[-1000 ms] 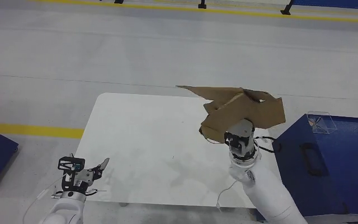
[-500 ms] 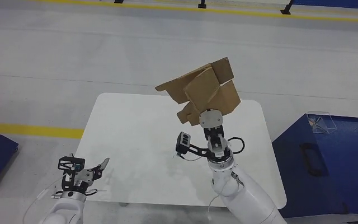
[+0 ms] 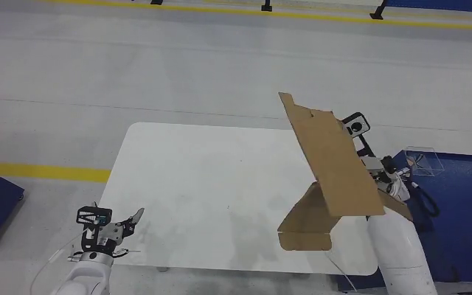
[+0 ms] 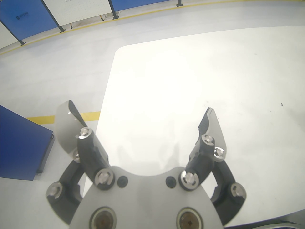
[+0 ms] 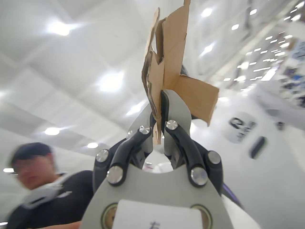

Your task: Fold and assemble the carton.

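Observation:
The carton is a flat brown cardboard blank, held up in the air over the right edge of the white table; one flap hangs down below it. My right gripper is shut on the carton's edge, with the folded layers pinched between its fingers. In the top view the carton hides that gripper's tips. My left gripper is open with nothing in it, at the table's near left corner.
A blue cabinet stands to the right of the table, with a small clear box on top. A blue panel stands left of the table. A yellow floor line runs at the left.
The right arm has swung the carton from above the table's middle back out to the right edge and turned it to a steep tilt. The left arm has not moved.

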